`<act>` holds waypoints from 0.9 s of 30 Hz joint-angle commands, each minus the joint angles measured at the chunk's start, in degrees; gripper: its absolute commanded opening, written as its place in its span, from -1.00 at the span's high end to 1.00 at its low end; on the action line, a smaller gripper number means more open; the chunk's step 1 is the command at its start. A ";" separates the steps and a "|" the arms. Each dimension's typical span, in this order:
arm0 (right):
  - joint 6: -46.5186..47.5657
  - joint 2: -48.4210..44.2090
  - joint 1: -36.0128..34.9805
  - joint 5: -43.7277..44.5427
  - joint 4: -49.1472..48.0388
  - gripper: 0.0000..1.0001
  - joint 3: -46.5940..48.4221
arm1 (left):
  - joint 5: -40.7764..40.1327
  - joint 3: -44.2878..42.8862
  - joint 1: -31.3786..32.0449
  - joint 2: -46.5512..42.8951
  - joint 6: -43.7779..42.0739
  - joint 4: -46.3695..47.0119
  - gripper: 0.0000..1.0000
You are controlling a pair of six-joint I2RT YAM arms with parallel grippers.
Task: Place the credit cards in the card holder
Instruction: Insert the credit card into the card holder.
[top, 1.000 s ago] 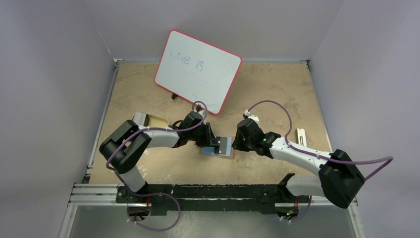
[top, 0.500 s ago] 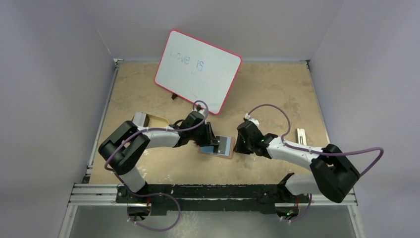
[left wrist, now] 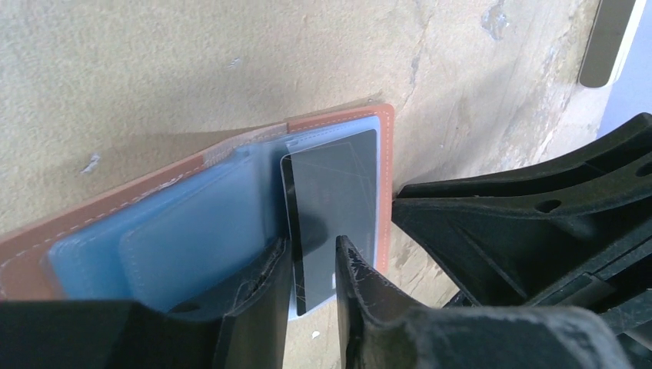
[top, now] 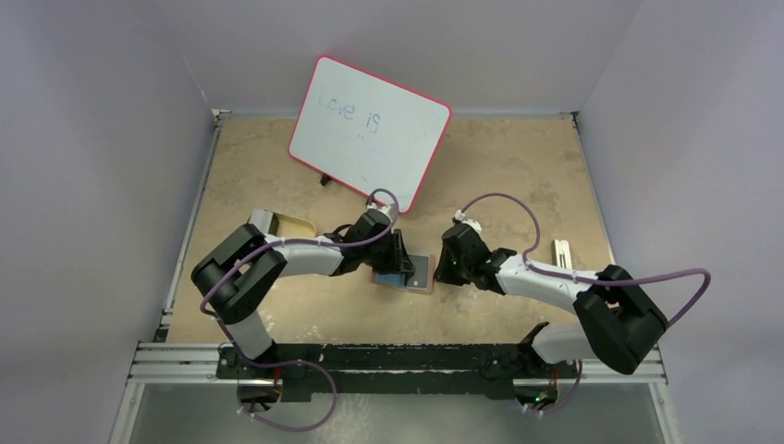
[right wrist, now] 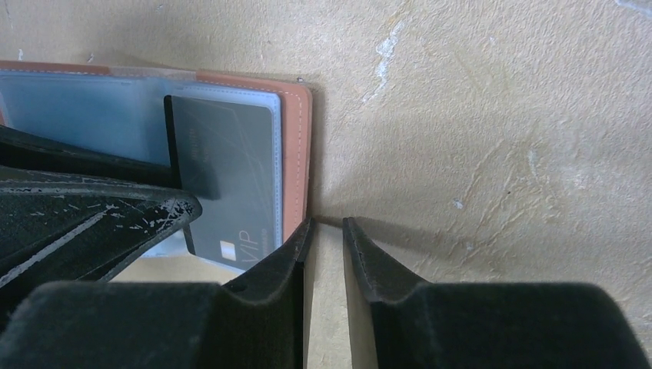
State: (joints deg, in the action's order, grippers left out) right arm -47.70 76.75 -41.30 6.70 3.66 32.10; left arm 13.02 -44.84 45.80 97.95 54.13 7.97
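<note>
The brown card holder (top: 426, 286) lies open and flat mid-table, pale blue inside (left wrist: 184, 231) (right wrist: 294, 154). One dark grey credit card (left wrist: 338, 184) (right wrist: 231, 169) lies on its right half, its far end under a clear sleeve and its near end just inside the edge. My left gripper (top: 399, 264) (left wrist: 313, 242) stands over the card's near left edge, jaws a narrow gap apart, the card showing between them. My right gripper (top: 442, 270) (right wrist: 327, 223) is low at the holder's right rim. Its jaws are slightly apart with bare table between, its left finger against the rim.
A red-rimmed whiteboard (top: 370, 129) leans at the back. A tan tray (top: 282, 225) sits behind the left arm. A small pale object (top: 561, 254) lies at the right. The two grippers face each other closely across the holder.
My left gripper slid a little to the right over the holder. The right arm's elbow drew in toward the left and its jaws narrowed slightly. The holder stayed put.
</note>
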 commanded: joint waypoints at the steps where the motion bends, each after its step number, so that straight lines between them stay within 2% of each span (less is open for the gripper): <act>1: 0.43 0.93 0.10 1.68 1.40 0.53 0.18 | 0.49 -4.07 1.48 0.69 -2.00 2.18 0.44; 8: 0.92 -4.22 0.58 3.95 7.48 0.51 2.64 | -4.28 -6.41 1.48 -3.26 -3.91 -5.11 0.28; 14: 0.78 -7.91 0.61 3.80 10.80 0.49 6.01 | -8.94 -8.12 1.45 -7.29 -4.17 -11.34 0.26; 22: 1.32 -9.31 0.61 1.12 6.53 0.44 8.00 | -16.70 -11.76 0.63 -10.88 -11.02 -23.07 0.19; 24: 0.94 -9.58 0.52 -0.65 4.78 0.42 7.74 | -19.37 -13.11 -0.66 -12.08 -13.68 -26.99 0.11; 27: 0.60 -9.59 0.39 -2.81 2.43 0.40 7.53 | -24.37 -15.55 -3.60 -13.91 -17.96 -33.11 -0.14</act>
State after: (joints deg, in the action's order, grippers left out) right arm -47.20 68.23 -40.82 7.05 10.61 37.93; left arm -3.03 -55.68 45.65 88.09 43.44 -16.58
